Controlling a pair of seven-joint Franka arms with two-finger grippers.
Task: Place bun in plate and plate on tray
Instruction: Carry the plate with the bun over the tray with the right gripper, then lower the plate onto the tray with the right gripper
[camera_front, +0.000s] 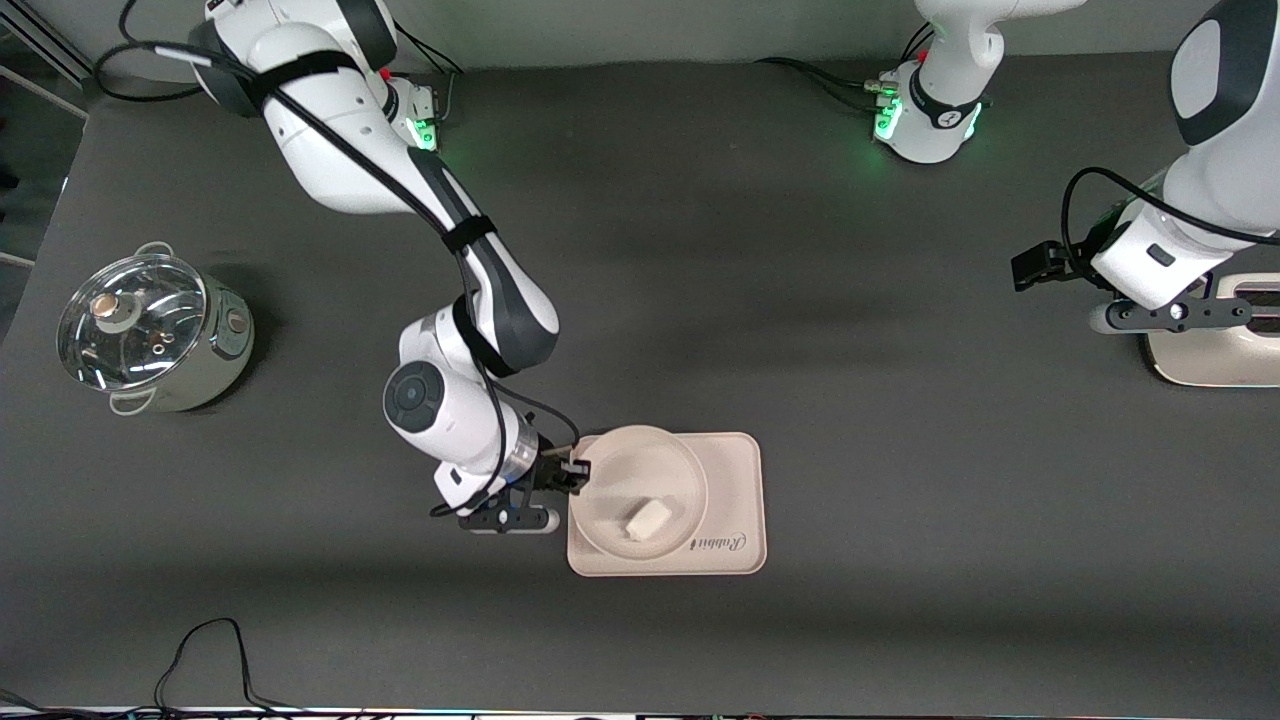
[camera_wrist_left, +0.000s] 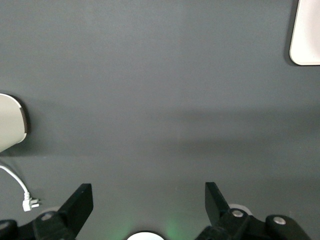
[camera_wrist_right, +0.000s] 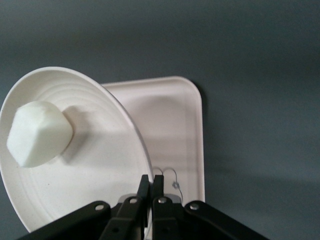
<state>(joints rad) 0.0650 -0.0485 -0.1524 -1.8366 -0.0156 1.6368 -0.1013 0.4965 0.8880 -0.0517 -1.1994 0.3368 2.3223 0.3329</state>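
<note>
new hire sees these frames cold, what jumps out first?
The right gripper, shut on the rim of the plate, holds it over the tray, with the bun lying in the plate. Next, the shiny glass-lidded pot at the right arm's end of the table. The left gripper waits open over bare table beside a cream appliance.

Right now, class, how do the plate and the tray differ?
The plate is round; the tray is rectangular with rounded corners. The plate is plain and holds the bun; the tray bears "Rabbit" script. The right gripper pinches the plate's rim, not the tray. Both are cream-beige.
</note>
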